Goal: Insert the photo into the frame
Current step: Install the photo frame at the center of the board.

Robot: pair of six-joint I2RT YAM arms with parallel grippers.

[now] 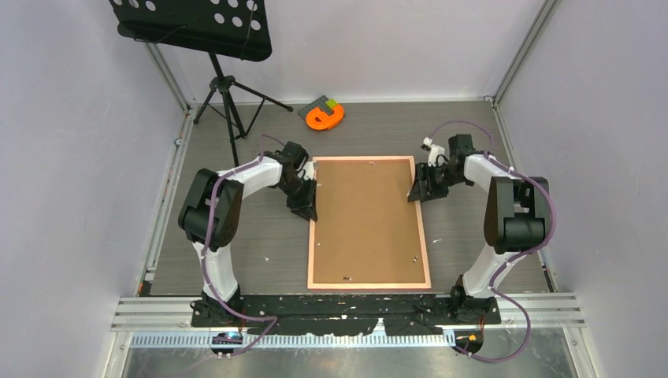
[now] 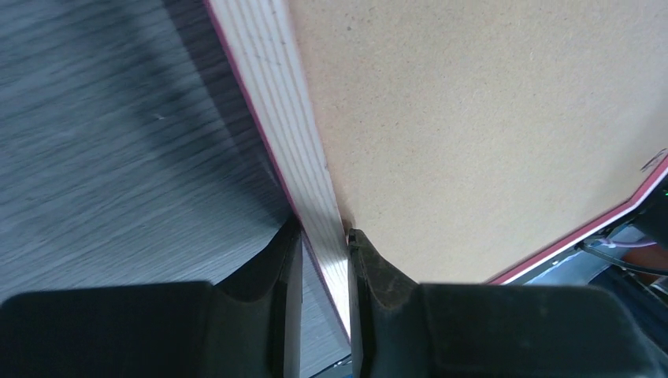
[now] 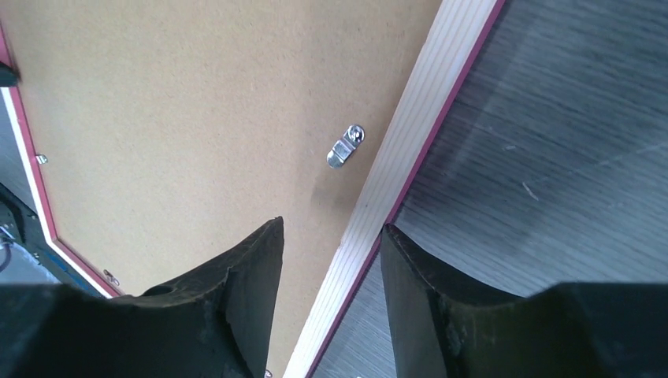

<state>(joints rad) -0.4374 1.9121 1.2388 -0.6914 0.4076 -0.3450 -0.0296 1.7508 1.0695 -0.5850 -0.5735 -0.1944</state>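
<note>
The frame [image 1: 311, 236] lies face down in the middle of the table, its salmon-pink border around a plain brown backing board [image 1: 366, 220]. The photo is hidden. My left gripper [image 1: 309, 206] is at the frame's left edge. In the left wrist view it [image 2: 323, 230] is shut on the pale ribbed rail of the frame [image 2: 272, 87], beside the backing board [image 2: 473, 118]. My right gripper [image 1: 415, 193] is at the frame's right edge. In the right wrist view it [image 3: 331, 228] is open and straddles the rail [image 3: 429, 102], with one finger over the backing board [image 3: 181, 102].
A small metal clip [image 3: 345, 146] sits on the board near the right rail. An orange tape-like object [image 1: 325, 118] lies at the back of the table. A black music stand [image 1: 224, 87] stands at the back left. Walls close in both sides.
</note>
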